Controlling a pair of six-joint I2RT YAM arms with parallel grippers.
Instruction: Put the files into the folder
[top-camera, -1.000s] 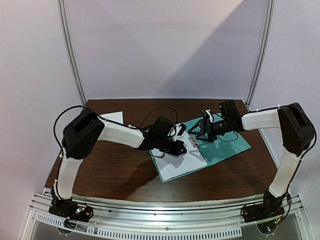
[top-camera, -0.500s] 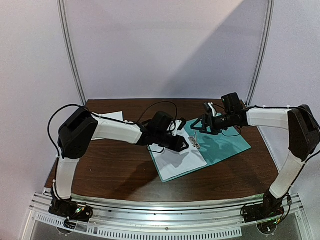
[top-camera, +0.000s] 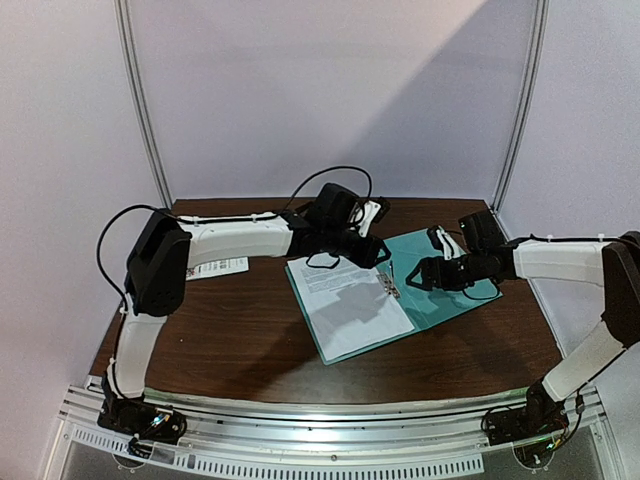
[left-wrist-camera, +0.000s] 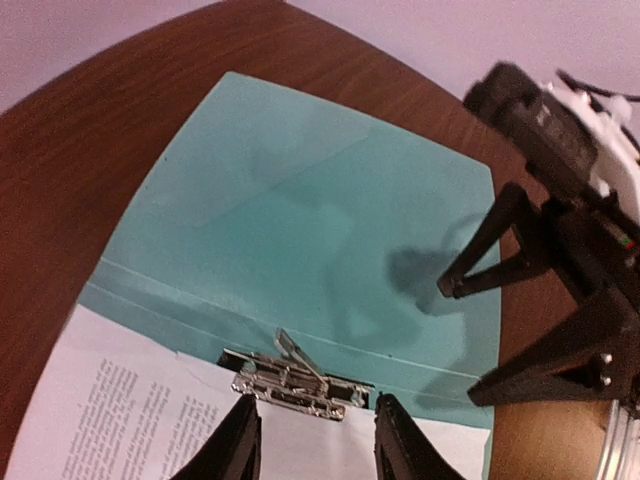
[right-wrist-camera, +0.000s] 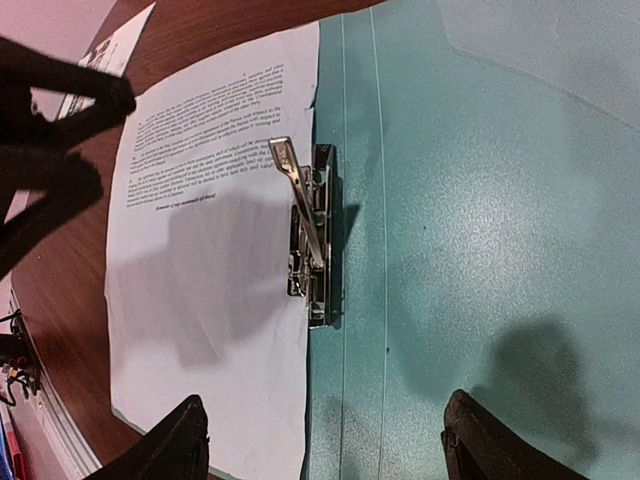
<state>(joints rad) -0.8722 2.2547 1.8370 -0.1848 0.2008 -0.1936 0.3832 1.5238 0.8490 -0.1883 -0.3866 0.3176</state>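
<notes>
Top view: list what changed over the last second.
The left end effector lifted off the sheet, opened and drew back toward the far edge. The right end effector pulled away to the right, clear of the clip. The sheet and the open folder lie as before.

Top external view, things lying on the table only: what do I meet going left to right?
Loose white printed paper sheet → white paper sheet with black text → small metal clip → bare right half of the flat teal-green card folder.
</notes>
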